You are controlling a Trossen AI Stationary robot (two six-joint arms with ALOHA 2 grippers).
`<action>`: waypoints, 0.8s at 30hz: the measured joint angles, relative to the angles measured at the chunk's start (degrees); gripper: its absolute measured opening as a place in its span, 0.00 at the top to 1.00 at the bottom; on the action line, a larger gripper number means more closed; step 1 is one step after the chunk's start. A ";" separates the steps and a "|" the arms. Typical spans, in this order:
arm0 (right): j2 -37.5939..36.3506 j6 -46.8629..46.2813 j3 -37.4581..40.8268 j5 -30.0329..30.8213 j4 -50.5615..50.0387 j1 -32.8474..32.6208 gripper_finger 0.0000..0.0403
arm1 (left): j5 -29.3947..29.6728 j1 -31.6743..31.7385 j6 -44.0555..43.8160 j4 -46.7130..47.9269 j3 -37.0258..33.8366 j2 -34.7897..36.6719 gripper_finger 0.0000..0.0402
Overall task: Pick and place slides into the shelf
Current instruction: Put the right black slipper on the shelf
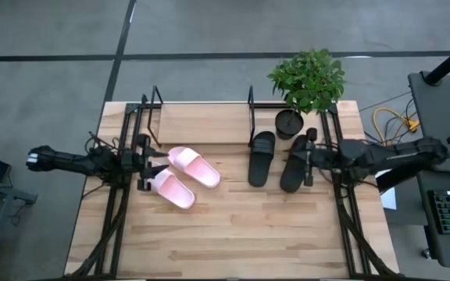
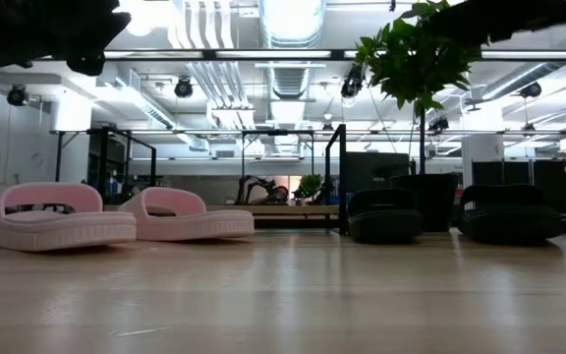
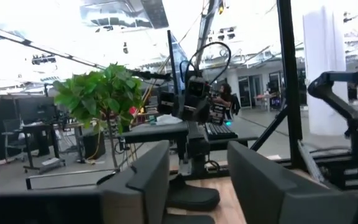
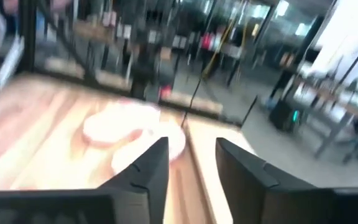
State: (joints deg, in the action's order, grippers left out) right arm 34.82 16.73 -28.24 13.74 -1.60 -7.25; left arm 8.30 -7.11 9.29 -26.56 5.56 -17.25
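Observation:
Two pale pink slides (image 1: 194, 166) (image 1: 170, 188) lie soles down on the table's left half, and two black slides (image 1: 262, 158) (image 1: 294, 169) on its right half. The shelf (image 1: 201, 123), black rods around a wooden board, stands at the far edge. My left gripper (image 1: 151, 165) hovers open beside the pink pair, level, with nothing between its fingers (image 3: 143, 180). My right gripper (image 1: 309, 158) hangs open above the right black slide, nothing between its fingers (image 4: 149, 169). In the low view all the slides (image 2: 57, 221) (image 2: 384, 214) rest flat, with both arms high above them.
A potted plant (image 1: 307, 78) stands at the table's far right corner, next to the shelf's right end and the black slides. Black arm frames (image 1: 116, 211) (image 1: 350, 218) run along both table sides. Bare wood (image 1: 233, 234) fills the near half.

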 joint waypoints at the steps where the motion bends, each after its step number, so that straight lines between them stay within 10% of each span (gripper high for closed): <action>1: 1.56 -0.67 -2.27 -0.02 -2.34 0.00 0.66 | -0.01 0.00 -0.07 0.01 0.11 -0.01 0.60; 24: 13.89 -19.43 -18.56 19.09 -33.37 -5.08 0.68 | 4.32 0.00 -2.68 2.09 2.43 -2.85 0.59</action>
State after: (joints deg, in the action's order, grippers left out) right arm 48.71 -2.70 -46.80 32.83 -34.97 -12.33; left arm 12.62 -7.11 6.61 -24.47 7.99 -20.10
